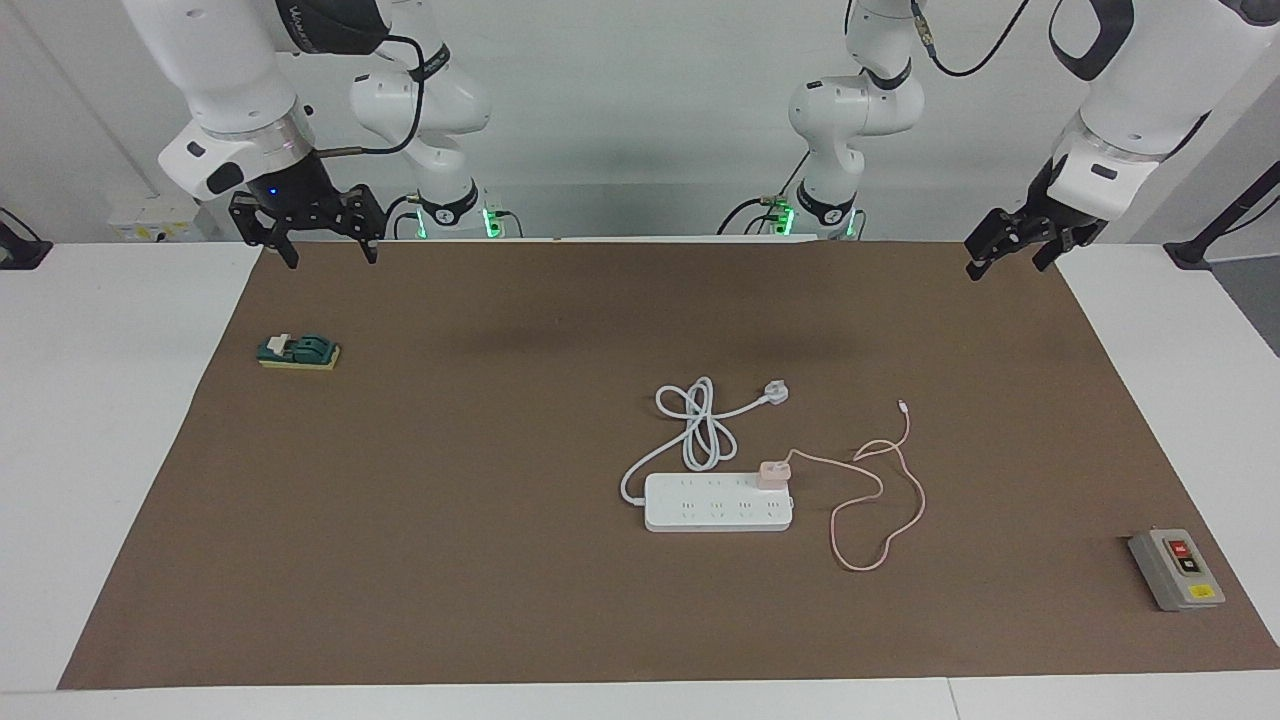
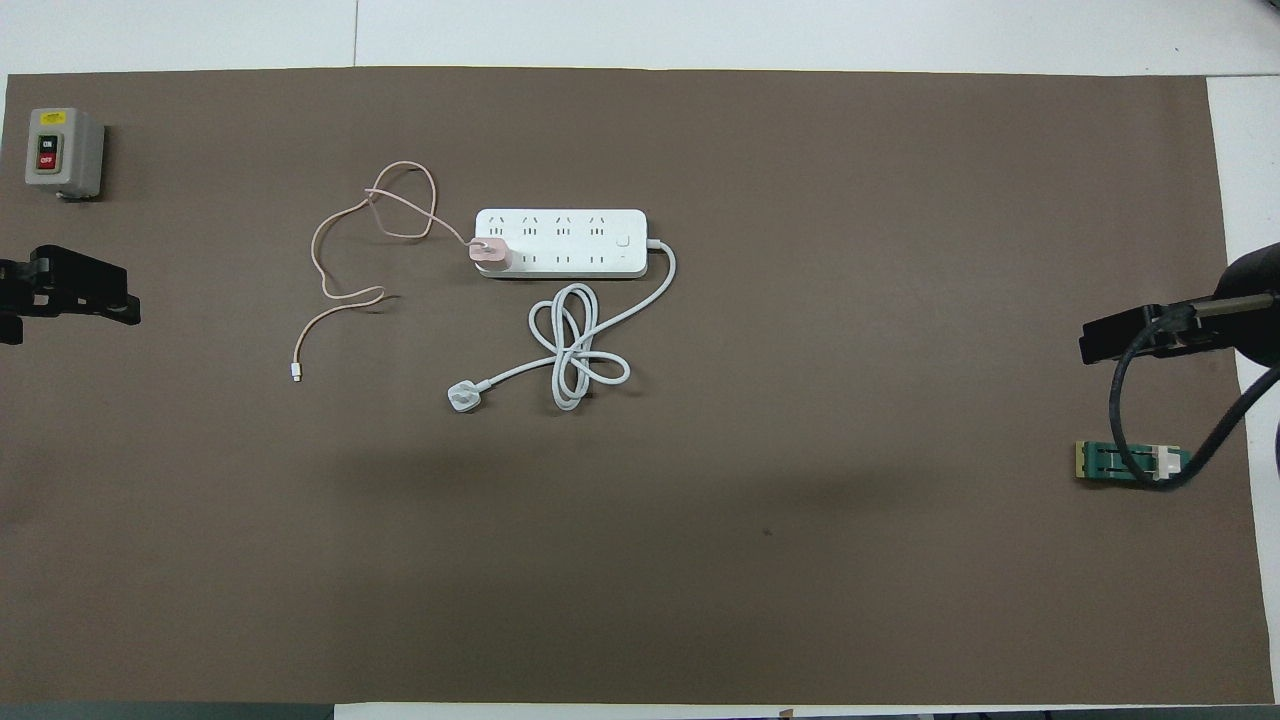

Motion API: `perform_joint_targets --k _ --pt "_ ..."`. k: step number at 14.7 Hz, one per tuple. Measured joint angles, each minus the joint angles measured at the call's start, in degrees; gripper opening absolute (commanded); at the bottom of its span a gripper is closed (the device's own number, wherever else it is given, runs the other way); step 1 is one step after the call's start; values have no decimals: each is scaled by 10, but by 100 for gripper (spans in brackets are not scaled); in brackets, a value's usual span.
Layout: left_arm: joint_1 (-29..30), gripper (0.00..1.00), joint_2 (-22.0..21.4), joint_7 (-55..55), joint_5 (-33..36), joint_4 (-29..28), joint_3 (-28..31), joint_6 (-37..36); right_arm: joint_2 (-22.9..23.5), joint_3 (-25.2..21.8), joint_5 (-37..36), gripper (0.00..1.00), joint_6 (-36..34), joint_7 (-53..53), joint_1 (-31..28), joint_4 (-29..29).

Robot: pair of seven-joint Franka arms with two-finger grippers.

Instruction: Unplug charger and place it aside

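Note:
The charger is a small pale-pink cube plugged upright into the end socket of a white power strip, at the end toward the left arm's end of the table. Its thin pink cable loops over the mat and ends in a tiny white connector. In the overhead view the charger sits on the strip. My right gripper hangs open over the mat's edge near its base. My left gripper hangs open over the mat's left edge. Both are far from the charger and hold nothing.
The strip's thick white cord lies coiled nearer the robots, ending in a white plug. A grey ON/OFF switch box sits toward the left arm's end. A green knife switch lies below the right gripper. A brown mat covers the table.

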Motion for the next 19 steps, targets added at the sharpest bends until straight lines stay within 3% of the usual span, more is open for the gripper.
perform_joint_targets --k 14,19 --pt "0 100 0 -1 0 0 1 1 0 0 3 100 0 8 0 0" --pt "4 100 -2 -10 0 -5 3 2 4 4 70 100 -1 181 4 -10"
